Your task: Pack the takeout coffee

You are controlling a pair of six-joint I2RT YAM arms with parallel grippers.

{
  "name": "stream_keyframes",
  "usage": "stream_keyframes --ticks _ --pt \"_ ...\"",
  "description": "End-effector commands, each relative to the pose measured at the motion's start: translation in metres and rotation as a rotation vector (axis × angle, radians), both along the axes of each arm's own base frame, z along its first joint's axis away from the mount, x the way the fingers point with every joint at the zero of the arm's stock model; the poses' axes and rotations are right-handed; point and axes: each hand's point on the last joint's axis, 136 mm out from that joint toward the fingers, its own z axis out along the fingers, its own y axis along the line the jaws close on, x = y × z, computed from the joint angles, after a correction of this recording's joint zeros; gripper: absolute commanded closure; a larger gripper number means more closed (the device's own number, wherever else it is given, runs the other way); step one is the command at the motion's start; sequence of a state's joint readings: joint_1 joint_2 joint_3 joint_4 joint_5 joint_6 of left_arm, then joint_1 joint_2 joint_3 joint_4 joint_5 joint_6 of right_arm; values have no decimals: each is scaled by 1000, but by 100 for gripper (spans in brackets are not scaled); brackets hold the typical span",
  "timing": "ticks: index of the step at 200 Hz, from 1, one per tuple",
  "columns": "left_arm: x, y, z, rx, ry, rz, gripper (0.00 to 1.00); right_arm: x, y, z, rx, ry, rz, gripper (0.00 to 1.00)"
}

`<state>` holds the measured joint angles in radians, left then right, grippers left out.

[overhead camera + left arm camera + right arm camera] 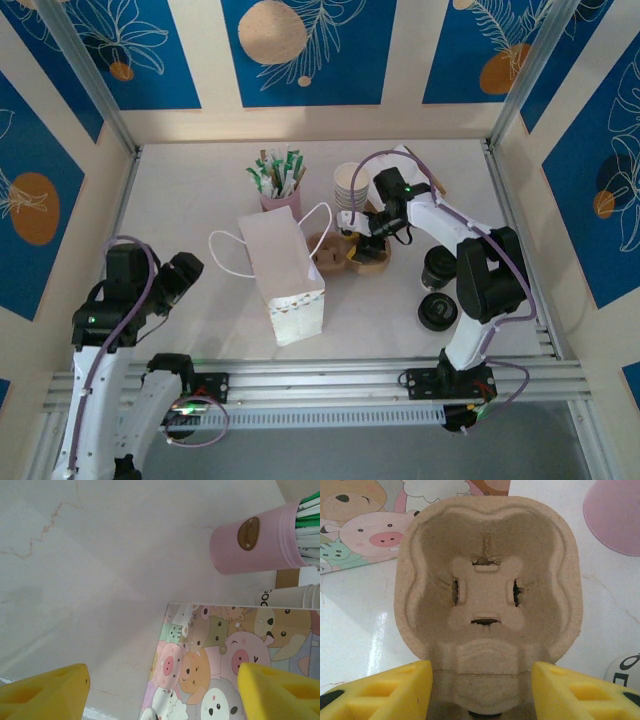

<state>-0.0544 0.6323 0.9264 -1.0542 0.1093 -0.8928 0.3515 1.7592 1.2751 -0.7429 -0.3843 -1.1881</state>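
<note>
At the table's [200, 190] centre, just 3 o'clock of the paper bag [283, 270], your right end effector [481, 667] straddles the pulp cup carrier [487, 580], whether pinching yet I cannot tell, so seat both fingers [380, 690] squarely on its walls before squeezing.

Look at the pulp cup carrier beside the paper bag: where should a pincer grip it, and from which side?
Likely the narrow waist between its two cup wells, from above. The cup carrier lies flat, wells up, and its outer rim looks too wide; the right pincer flanks that waist.
</note>
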Motion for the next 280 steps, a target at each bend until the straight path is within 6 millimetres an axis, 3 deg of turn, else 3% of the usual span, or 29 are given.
stream_keyframes --ticks 1,92,172,280 --pt "3 3 11 -4 -28 25 22 4 4 -1 -1 2 4 45" --pt "3 2 10 -11 -28 23 22 3 6 -7 -27 13 28 45" --pt "3 1 9 -10 -28 18 22 5 7 -11 -59 3 58 51" --pt "3 1 11 -7 -33 13 22 1 0 -19 -119 24 79 47"
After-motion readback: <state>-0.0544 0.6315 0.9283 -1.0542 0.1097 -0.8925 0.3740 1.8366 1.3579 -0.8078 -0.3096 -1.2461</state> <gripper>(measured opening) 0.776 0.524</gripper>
